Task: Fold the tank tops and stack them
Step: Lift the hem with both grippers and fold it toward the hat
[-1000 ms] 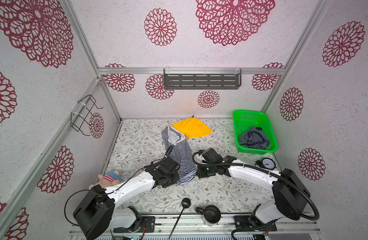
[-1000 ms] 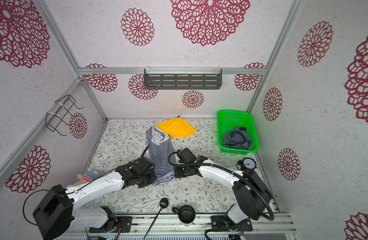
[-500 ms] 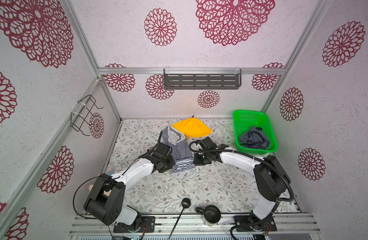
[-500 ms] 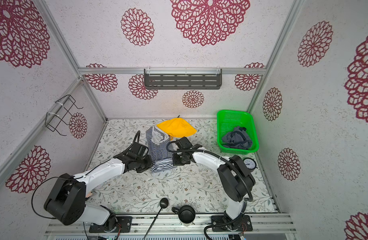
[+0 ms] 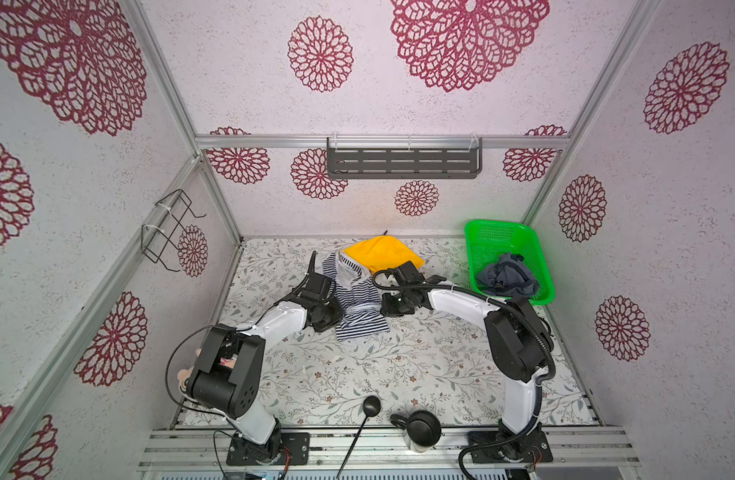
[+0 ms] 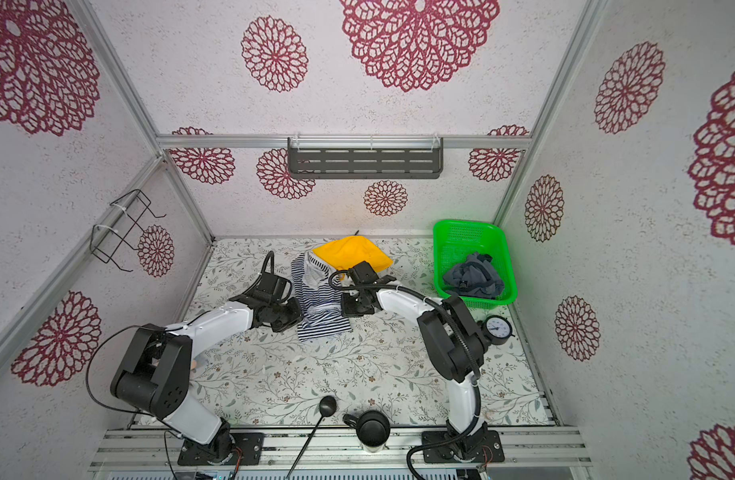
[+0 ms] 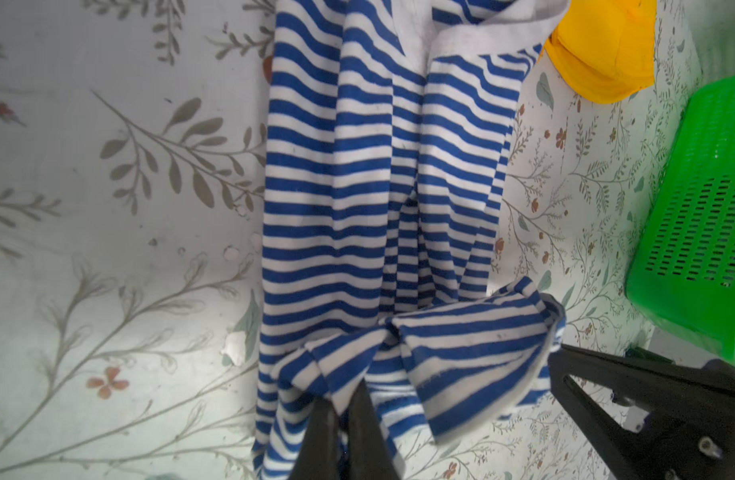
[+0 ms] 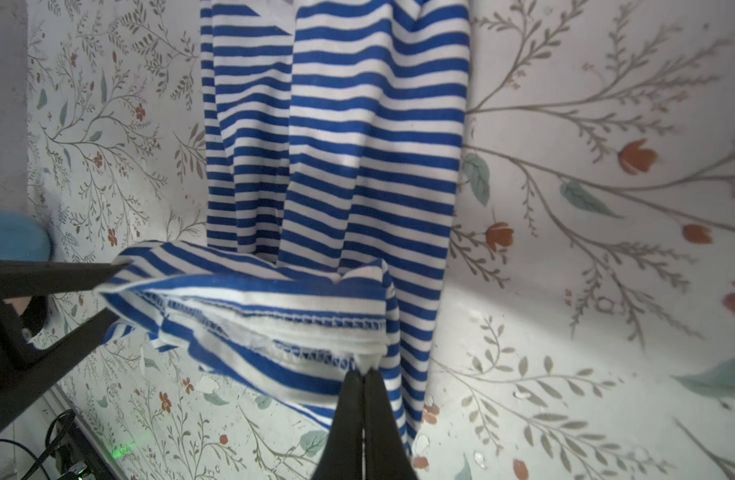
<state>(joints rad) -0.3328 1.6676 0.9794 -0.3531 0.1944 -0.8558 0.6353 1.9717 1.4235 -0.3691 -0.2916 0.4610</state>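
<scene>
Navy-and-white striped cloth tank top (image 5: 359,299) lies lengthwise mid-surface on the pale floral-print surface (image 5: 357,365), in both top views. Strap end points to the back wall, by the yellow cloth hat (image 5: 382,253). Hat edge meets the white-trimmed neckline; touching or overlapping, cannot tell.

Left gripper (image 7: 345,399): fingers pressed together, pinching a bunched corner of the striped top's hem, cloth gathered into a knot-like pucker at the tips.

Right gripper (image 8: 363,372): fingers pressed together on the opposite hem corner, stitched edge showing just above the tips.

Hem band hangs raised and slack between the two grippers, doubled over the body of the top. In a top view the left gripper (image 5: 340,311) sits at the garment's left edge and the right gripper (image 5: 383,306) at its right edge, roughly level with each other. A striped portion near the robot lies flat on the surface, below the lifted band.

Bright green perforated plastic basket (image 5: 498,226) stands at the far right of the surface. Crumpled slate blue-grey cloth tank top (image 5: 507,276) is heaped inside it, print not visible.

Near the front edge: black long-handled ladle (image 5: 372,405) and black open mug (image 5: 419,424), well apart from the striped top
</scene>
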